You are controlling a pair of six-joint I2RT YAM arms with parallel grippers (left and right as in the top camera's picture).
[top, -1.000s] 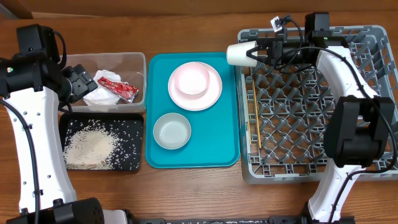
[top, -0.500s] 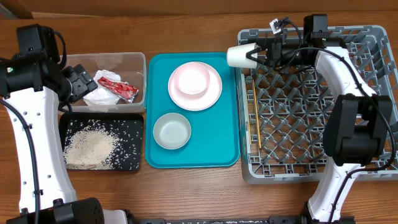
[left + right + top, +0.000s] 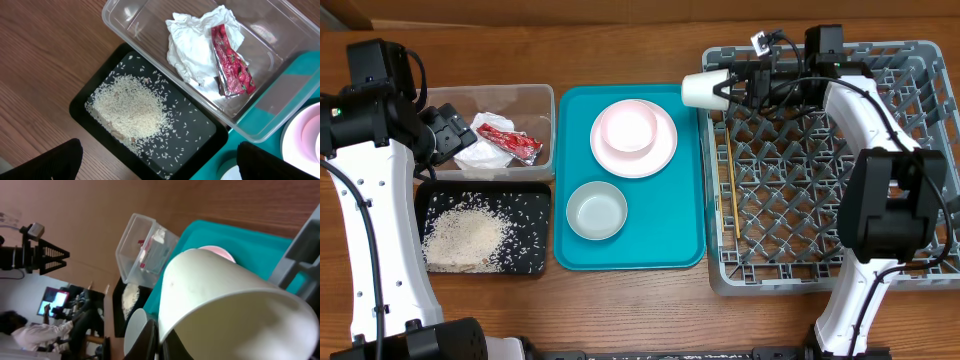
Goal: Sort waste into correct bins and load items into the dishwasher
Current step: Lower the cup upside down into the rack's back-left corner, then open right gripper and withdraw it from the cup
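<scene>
**Cup in my right grip, off the far right corner of the teal tray**

My right gripper (image 3: 725, 88) is closed on the rim of the small white cup (image 3: 703, 90). The cup is plain, smooth and matte. It is turned on its side and held in the air above the far right corner of the teal tray (image 3: 680, 200), where that tray meets the grey dish rack (image 3: 920, 270). The rack sits along the tray's right side. Two wooden chopsticks (image 3: 729, 190) lie in it, just beside the tray's edge.

On the tray, a pale bowl (image 3: 597, 211) sits at the near left. A pale pink plate (image 3: 660, 150) carrying a pinkish bowl (image 3: 630, 125) sits at the far middle.

To the left of the tray, the black tray (image 3: 535, 200) holds a heap of rice (image 3: 465, 240) and scattered grains. Beyond it, the clear tub (image 3: 545, 100) holds a crumpled white tissue (image 3: 475, 155) and a red wrapper (image 3: 510, 140). My left gripper (image 3: 445, 135) hangs over the tub's left end, fingers spread wide and holding nothing.
</scene>
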